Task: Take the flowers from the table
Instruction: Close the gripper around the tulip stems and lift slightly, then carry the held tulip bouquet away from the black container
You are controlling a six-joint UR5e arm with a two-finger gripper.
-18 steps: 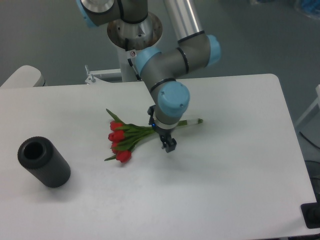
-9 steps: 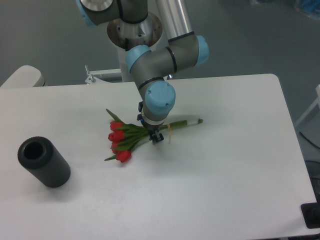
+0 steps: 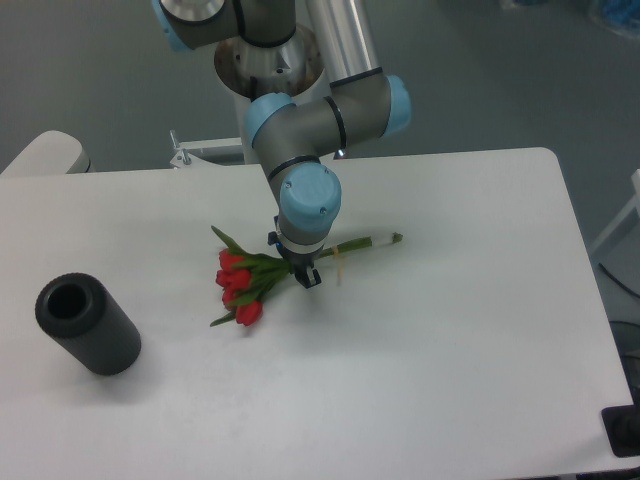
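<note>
Camera view, fixed and high, starting at the near edge: white bench (image 3: 420, 400) runs smooth toward me, bare surface in the foreground. Near left, a dark grey cylinder (image 3: 88, 323) stands upright on the bench, open mouth facing up toward the lens, and that hollow looks dark; I can't make out anything inside it. It sits well apart from everything else.

Moving in to mid-bench: the flowers (image 3: 243, 283) lie flat on the white top, red heads bunched at the left, green stems running right and slightly away to a tip near the middle of the bench, a pale band around the stems just right of my wrist. One leaf sticks up toward the far left, another trails toward the near left.

My gripper (image 3: 306, 275) is right down at the stems, just right of the red heads, pointing downward from the blue-capped wrist above it. The fingers are small and dark from here; they're closing on the stems.

Farther back, my grey arm with blue joints climbs to its base behind the bench's far edge.
</note>
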